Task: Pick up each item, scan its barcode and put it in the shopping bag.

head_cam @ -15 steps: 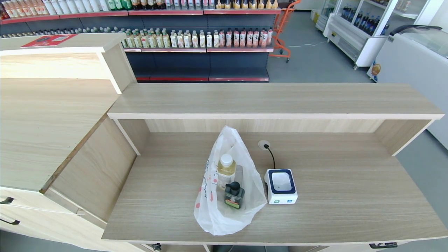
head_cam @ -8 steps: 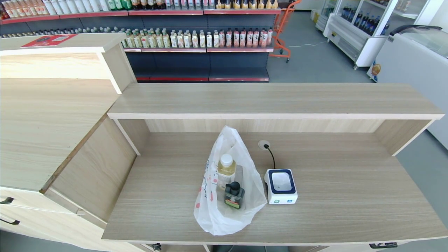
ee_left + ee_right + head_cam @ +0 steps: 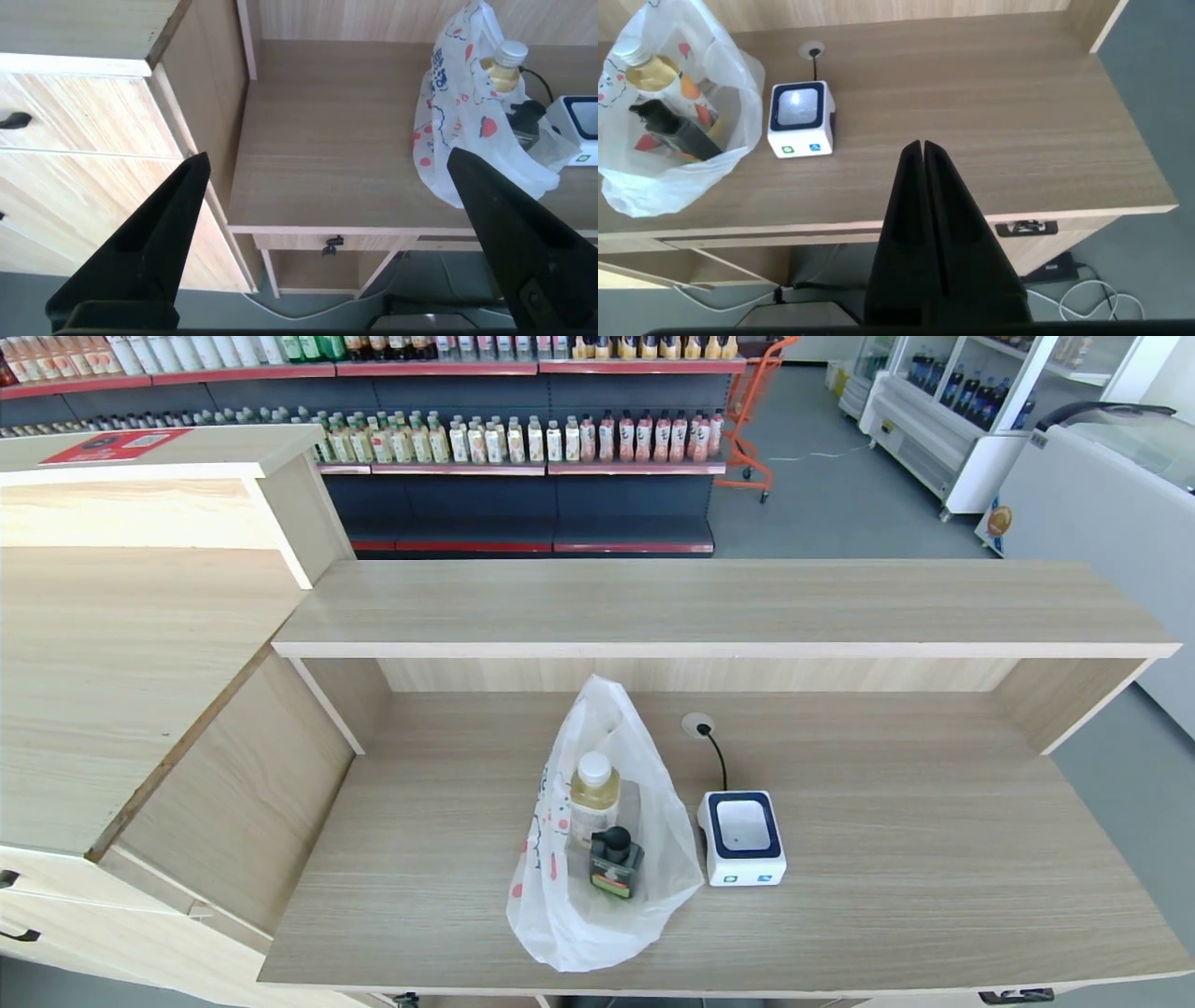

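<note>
A white barcode scanner [image 3: 742, 837] sits on a wooden checkout counter [image 3: 934, 859], with its black cable [image 3: 717, 756] running back to a grommet. The left gripper [image 3: 327, 157] hangs off the counter's near edge, spread wide and empty. The right gripper [image 3: 922, 149] is pressed together, holding nothing. Just left of the scanner, the open shopping bag [image 3: 560, 933] holds a white-capped yellow drink bottle [image 3: 595, 784] and a small dark bottle [image 3: 615, 864].

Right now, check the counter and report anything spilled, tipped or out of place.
Nothing stands out. The bag sits open on the counter with the pale bottle and dark bottle inside, no spill around it. The scanner lies flat beside the bag, its cable trailing back across the counter.
</note>
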Available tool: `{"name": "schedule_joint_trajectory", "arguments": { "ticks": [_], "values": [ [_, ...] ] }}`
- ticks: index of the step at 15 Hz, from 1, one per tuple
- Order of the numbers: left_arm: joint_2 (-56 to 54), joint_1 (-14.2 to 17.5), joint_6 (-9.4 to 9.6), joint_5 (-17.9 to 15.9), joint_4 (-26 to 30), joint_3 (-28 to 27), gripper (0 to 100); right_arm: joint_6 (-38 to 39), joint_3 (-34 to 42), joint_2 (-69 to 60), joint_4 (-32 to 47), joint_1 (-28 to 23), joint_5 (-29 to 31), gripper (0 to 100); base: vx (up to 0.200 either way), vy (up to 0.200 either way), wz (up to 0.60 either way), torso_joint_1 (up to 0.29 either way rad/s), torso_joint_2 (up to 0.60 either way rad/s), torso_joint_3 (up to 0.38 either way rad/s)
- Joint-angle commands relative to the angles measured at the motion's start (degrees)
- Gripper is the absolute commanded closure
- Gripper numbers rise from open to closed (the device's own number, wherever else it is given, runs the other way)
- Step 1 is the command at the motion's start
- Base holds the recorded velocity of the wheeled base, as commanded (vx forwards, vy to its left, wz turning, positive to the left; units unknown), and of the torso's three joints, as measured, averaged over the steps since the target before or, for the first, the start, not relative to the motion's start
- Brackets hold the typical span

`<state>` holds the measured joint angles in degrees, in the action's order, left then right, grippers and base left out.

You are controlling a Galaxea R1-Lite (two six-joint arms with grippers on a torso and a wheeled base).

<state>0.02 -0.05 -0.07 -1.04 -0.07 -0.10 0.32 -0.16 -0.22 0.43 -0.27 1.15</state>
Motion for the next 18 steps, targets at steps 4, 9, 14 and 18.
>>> {"name": "schedule_joint_trajectory", "arguments": {
  "ticks": [4, 9, 14, 18],
  "values": [
    [0.0, 0.0, -0.1, 0.0, 0.0, 0.0, 0, 0.0, 0.0, 0.2, 0.0, 0.0, 0.0, 100, 0.0, -0.15, 0.0, 0.008, 0.0, -0.003],
    [0.0, 0.0, 0.07, 0.0, 0.0, 0.0, 0, -0.1, 0.0, 0.2, 0.0, 0.0, 0.0, 100, 0.0, 0.0, 0.0, 0.0, 0.0, 0.0],
    [0.0, 0.0, -0.01, 0.0, 0.0, 0.0, 0, 0.0, 0.0, 0.2, 0.0, 0.0, 0.0, 100, 0.16, 0.0, 0.0, 0.003, 0.0, 0.001],
    [0.0, 0.0, -0.1, 0.0, 0.0, 0.0, 0, 0.1, 0.0, 0.2, -0.1, 0.0, 0.0, 100, 0.0, 0.0, 0.0, 0.0, 0.0, 0.0]
  ]
}}
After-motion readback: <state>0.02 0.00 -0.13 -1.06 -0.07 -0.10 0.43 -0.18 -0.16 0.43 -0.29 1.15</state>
